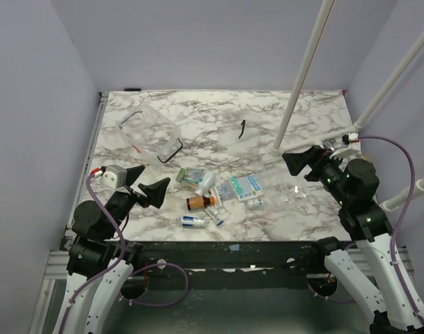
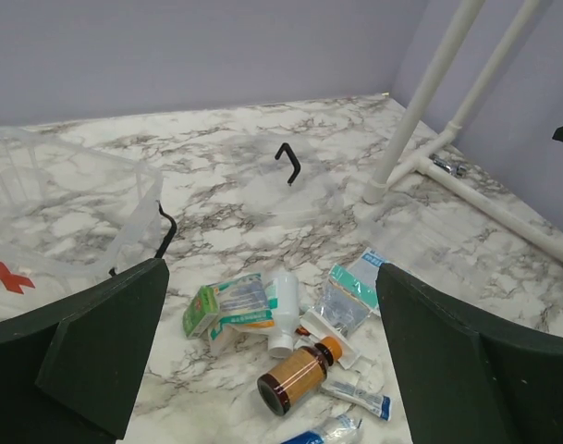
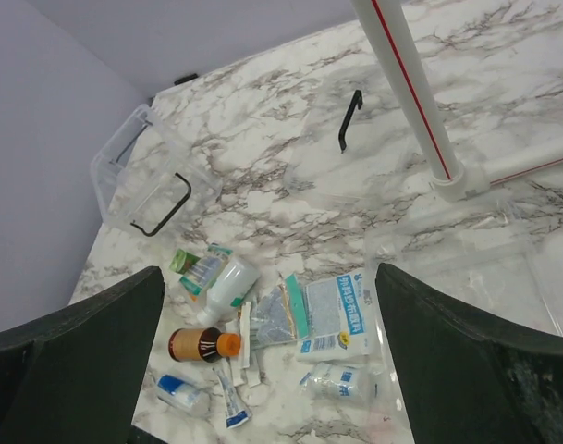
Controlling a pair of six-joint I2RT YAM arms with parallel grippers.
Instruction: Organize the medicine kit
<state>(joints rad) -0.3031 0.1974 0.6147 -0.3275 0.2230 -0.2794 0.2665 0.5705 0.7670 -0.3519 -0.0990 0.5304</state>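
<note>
A clear plastic kit box (image 1: 152, 131) with a black handle (image 1: 170, 151) lies at the back left; it also shows in the left wrist view (image 2: 59, 213) and the right wrist view (image 3: 138, 176). A loose pile of medicines lies in the front middle: a brown bottle (image 1: 200, 202) (image 2: 295, 375) (image 3: 196, 344), a white bottle (image 1: 205, 183) (image 2: 283, 310), a green box (image 2: 202, 310), blue-and-white packets (image 1: 245, 186) (image 3: 335, 314) and a tube (image 3: 230, 407). My left gripper (image 1: 147, 184) (image 2: 272, 273) is open and empty, left of the pile. My right gripper (image 1: 305, 161) (image 3: 267, 273) is open and empty, to the right.
A clear plastic lid or box with a black handle (image 1: 242, 129) (image 3: 350, 118) lies on the marble behind the pile. White poles (image 1: 302, 76) rise from a base at the back right. A clear lid or tray (image 3: 475, 268) lies right of the pile. Purple walls enclose the table.
</note>
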